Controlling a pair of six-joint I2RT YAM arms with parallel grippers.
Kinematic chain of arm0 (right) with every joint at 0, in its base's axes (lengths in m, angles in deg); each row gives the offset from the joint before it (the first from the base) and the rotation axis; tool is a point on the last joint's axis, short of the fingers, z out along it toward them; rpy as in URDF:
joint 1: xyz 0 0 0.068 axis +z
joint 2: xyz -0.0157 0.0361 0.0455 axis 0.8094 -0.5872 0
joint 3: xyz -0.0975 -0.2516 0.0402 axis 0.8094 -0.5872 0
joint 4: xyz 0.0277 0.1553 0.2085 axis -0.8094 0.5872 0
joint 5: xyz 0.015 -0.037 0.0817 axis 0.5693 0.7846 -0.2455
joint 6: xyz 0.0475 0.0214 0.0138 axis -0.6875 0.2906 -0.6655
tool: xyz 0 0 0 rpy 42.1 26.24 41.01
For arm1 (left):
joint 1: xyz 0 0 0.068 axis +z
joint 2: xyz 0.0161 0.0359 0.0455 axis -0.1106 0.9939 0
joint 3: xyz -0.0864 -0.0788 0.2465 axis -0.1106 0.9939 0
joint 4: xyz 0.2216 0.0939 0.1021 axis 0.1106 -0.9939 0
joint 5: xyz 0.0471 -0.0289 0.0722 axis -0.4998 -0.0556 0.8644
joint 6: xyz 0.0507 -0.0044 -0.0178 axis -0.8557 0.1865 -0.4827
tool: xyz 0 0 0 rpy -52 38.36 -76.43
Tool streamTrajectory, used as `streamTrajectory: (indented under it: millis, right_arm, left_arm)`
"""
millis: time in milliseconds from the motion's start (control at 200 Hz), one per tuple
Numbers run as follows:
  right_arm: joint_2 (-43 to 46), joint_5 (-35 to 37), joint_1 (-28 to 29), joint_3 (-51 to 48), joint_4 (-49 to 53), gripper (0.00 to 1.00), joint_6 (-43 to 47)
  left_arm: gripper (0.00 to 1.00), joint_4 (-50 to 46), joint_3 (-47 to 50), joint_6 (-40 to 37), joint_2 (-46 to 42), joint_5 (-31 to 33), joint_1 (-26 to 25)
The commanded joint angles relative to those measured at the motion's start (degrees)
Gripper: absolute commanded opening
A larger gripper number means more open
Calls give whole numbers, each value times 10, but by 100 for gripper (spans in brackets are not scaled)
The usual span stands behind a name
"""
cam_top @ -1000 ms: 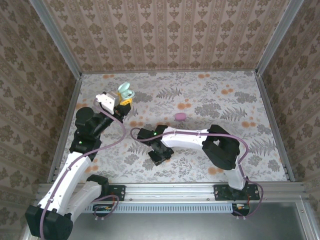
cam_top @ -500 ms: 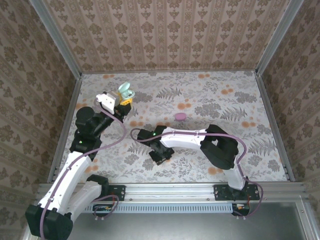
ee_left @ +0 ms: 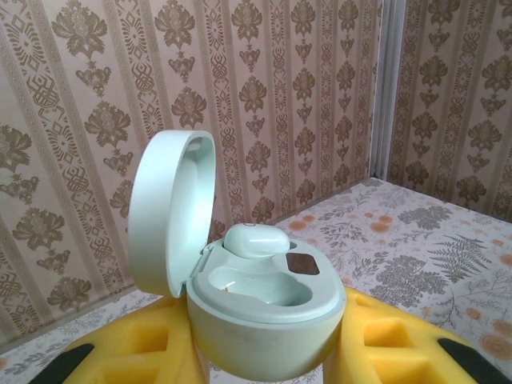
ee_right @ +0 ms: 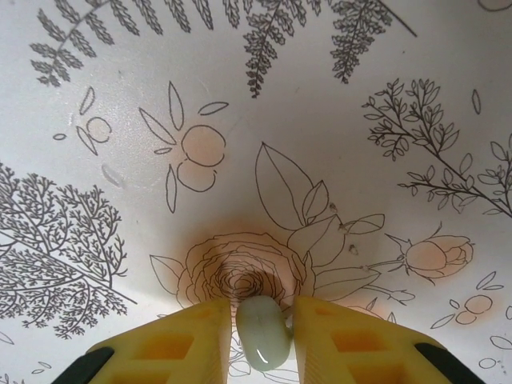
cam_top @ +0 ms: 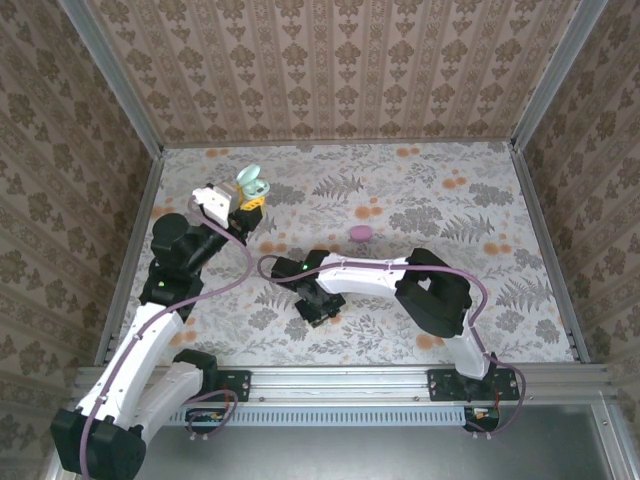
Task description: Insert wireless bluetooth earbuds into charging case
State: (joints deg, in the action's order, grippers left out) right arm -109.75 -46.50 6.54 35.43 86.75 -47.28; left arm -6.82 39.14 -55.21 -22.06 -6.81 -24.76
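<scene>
My left gripper is shut on the pale mint charging case, held up at the table's far left with its lid swung open. One mint earbud sits in the case's far socket, and the near socket is empty. My right gripper hangs low over the table's middle. It is part open around a small pale mint earbud between its yellow fingers, just above a printed rose. The pinkish earbud is out of view.
A pink oval case lies shut on the floral table, behind the right gripper. Patterned walls and metal rails enclose the table on three sides. Open room lies at the front.
The right gripper has shifted slightly to the left over the table. The left arm and the open case have not moved.
</scene>
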Motion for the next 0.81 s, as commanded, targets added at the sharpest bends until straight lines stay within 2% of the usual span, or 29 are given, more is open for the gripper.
streamTrajectory:
  millis: [0, 315, 500, 800]
  right_arm:
    - [-13, 18, -3, 11, 29, 29, 4]
    - [-14, 21, -3, 6, 36, 28, 9]
    - [-5, 29, -6, 1, 33, 24, 5]
    - [100, -1, -56, -65, -37, 23, -26]
  left_arm:
    - [31, 19, -5, 6, 0, 3, -5]
    - [31, 20, -5, 6, 1, 3, -5]
    - [31, 19, -5, 7, 1, 2, -5]
    - [31, 25, -14, 11, 23, -10, -11]
